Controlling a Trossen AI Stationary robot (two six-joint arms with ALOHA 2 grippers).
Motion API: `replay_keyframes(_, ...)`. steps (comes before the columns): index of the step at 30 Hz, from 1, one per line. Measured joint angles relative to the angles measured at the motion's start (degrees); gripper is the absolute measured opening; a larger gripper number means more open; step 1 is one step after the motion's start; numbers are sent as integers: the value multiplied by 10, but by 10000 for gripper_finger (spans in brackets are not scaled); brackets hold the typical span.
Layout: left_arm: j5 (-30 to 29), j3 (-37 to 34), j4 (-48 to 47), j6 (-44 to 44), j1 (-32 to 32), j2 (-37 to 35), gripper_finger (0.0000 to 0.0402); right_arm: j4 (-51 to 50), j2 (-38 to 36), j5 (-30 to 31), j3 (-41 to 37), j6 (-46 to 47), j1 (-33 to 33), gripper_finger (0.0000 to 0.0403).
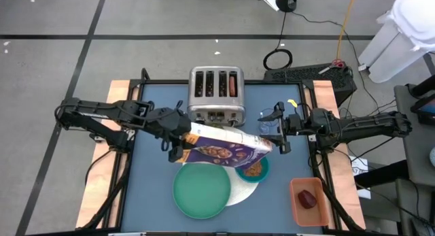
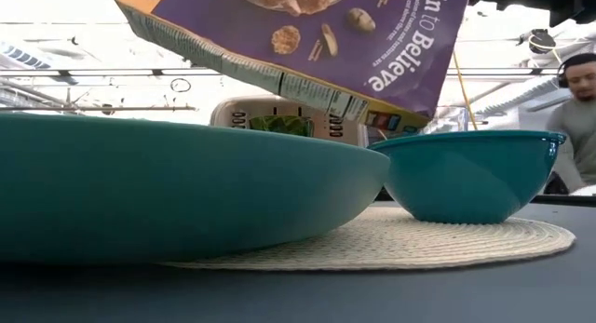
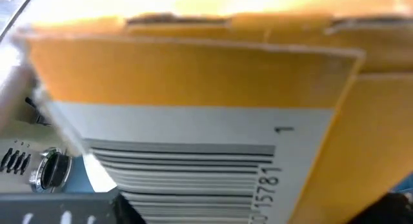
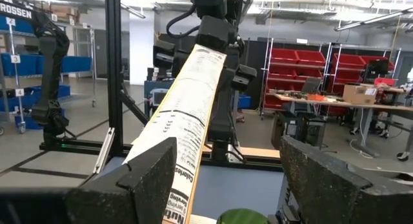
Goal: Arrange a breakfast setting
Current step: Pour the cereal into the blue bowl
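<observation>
Purple cardboard, the cereal box (image 1: 224, 149), is held tilted above the desk (image 1: 153, 188) by the left gripper (image 1: 178, 136), whose jaws are clamped on the box's end at about nine o'clock from centre. Its far end hangs over the smaller teal bowl (image 1: 255, 170). For a good pour, that end is best kept low and directly above the bowl, and the tilt raised gently so nothing spills onto the mat.

At six o'clock the green plate (image 1: 201, 190) is seen bare, lying partly on the large white round disc (image 1: 246, 191), a woven mat. The teal bowl stands on the same mat just beside the plate; brown cereal appears to lie in it already. At twelve o'clock the silver four-slot toaster (image 1: 216, 93) stands, something reddish showing in one slot.

At three o'clock the right gripper (image 1: 277, 129) is held at the box's far end, jaws apart with nothing between them; whether contact is made cannot be told. At five o'clock an orange tray (image 1: 297, 205) holds the dark red fruit (image 1: 308, 198).
</observation>
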Motion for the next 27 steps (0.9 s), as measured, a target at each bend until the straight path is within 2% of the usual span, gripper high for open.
replay_keyframes(13, -26, 5, 1, 5, -3, 2, 175, 1, 0, 0, 0, 0, 0, 267)
replay_keyframes(27, -10, 5, -2, -2, -5, 4, 175, 0, 0, 0, 0, -1, 0, 267)
